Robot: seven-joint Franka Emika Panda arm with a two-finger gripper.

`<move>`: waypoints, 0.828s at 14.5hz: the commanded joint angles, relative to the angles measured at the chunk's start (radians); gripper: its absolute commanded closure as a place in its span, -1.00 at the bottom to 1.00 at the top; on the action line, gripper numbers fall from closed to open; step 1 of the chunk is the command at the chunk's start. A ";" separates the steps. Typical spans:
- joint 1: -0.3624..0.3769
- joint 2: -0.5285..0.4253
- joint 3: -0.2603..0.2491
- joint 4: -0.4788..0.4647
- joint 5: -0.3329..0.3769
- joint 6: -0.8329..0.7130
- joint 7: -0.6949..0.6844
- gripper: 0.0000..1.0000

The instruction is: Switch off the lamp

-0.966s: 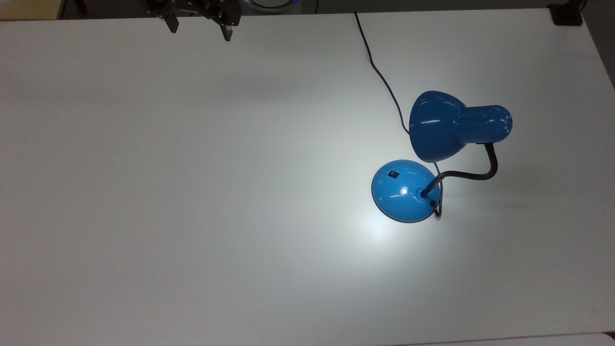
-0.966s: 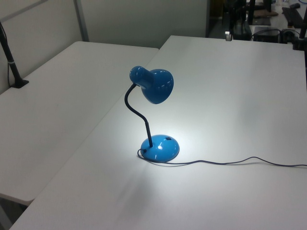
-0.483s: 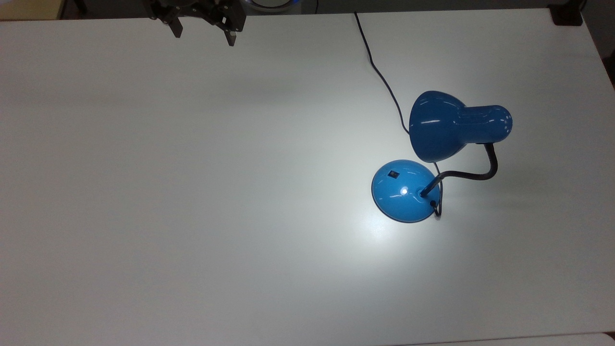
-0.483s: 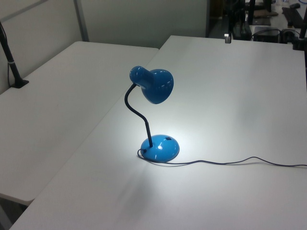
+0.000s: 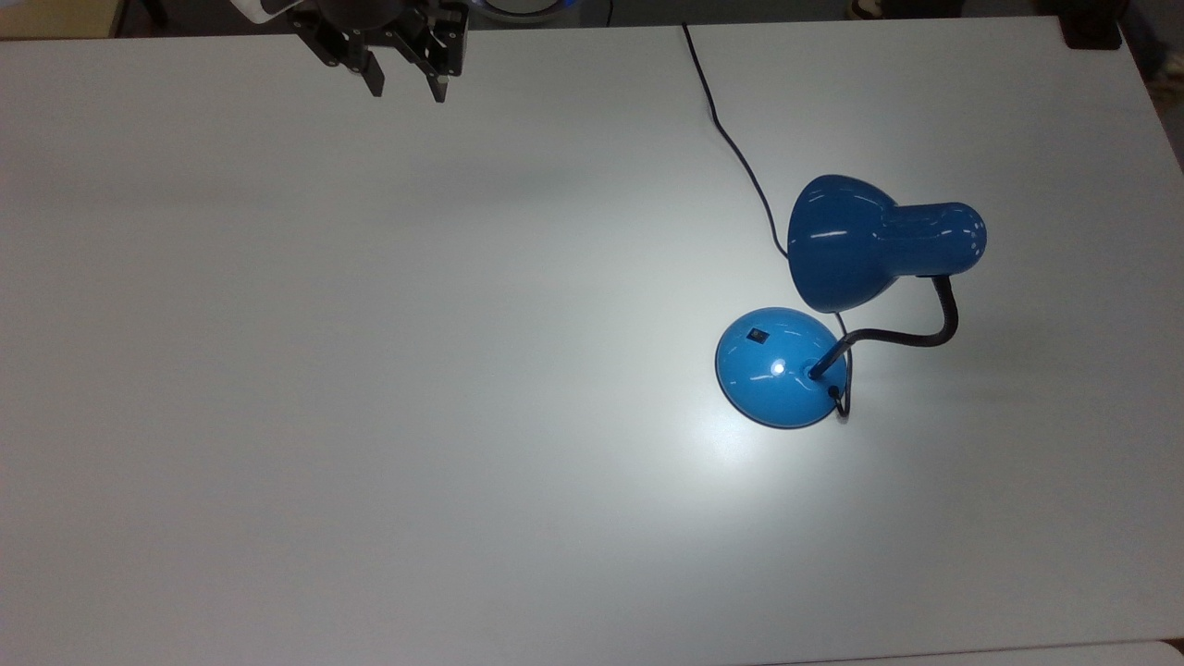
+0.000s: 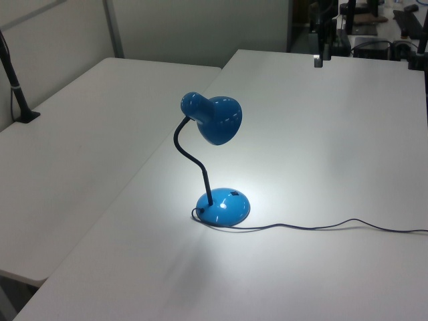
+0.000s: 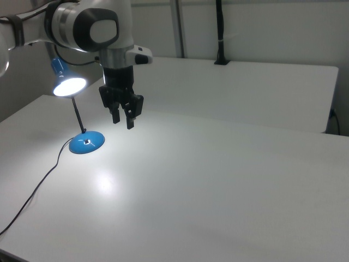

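The lamp is lit and stands on the white table [image 5: 370, 370] at the top view's right. Its blue bell shade [image 5: 846, 242] hangs over the round blue base [image 5: 782, 367], which carries a small black switch [image 5: 758, 334]. A black gooseneck [image 5: 911, 338] joins them, and the cord [image 5: 731, 139] runs to the far edge. The shade [image 6: 217, 120] and base [image 6: 223, 206] also show in the left view, and the glowing shade [image 7: 70, 84] and base [image 7: 87, 143] in the right view. My gripper [image 5: 407, 88] hovers open and empty at the table's far edge, well left of the lamp. In the right view the gripper [image 7: 123, 120] points down.
A second white table [image 6: 67, 134] adjoins on the left view's left, with a black post [image 6: 13, 73] clamped to it. A black clamp [image 5: 1091, 28] sits at the top view's upper right corner. The cord [image 6: 321, 226] trails across the table toward the left view's right.
The gripper has shifted slightly down in the top view; its fingers appear closer together than before. The lamp has not moved and stays lit.
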 commanded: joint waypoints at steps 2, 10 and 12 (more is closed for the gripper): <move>0.112 0.001 -0.007 -0.064 -0.009 0.097 -0.210 1.00; 0.291 0.154 -0.006 -0.110 0.077 0.427 -0.564 1.00; 0.325 0.190 -0.004 -0.109 0.094 0.469 -0.606 1.00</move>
